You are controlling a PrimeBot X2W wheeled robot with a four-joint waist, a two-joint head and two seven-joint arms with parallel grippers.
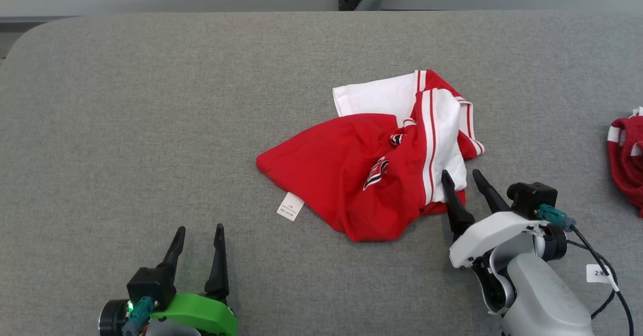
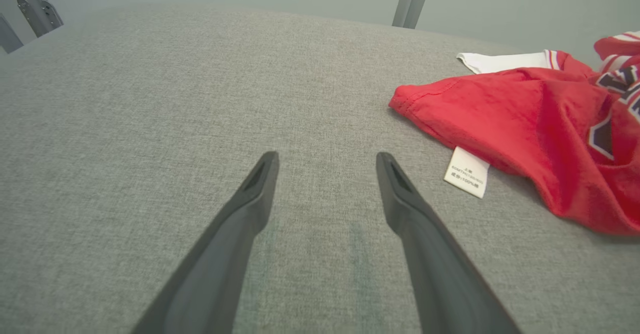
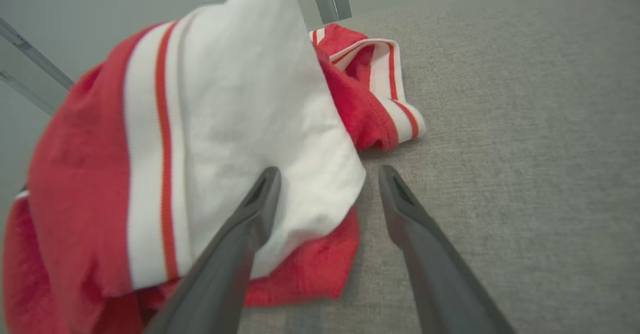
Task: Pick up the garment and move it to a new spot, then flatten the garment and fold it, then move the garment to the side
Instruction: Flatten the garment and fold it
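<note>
Grey table (image 1: 150, 100) holds crumpled garment (image 1: 331, 175), just beside the spread right tool (image 1: 459, 172).

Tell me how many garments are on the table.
2. One garment, crumpled red and white, lies in the middle of the table beside the right gripper. A second garment, red, sits at the right edge, cut off by the frame; more could lie beyond.
</note>
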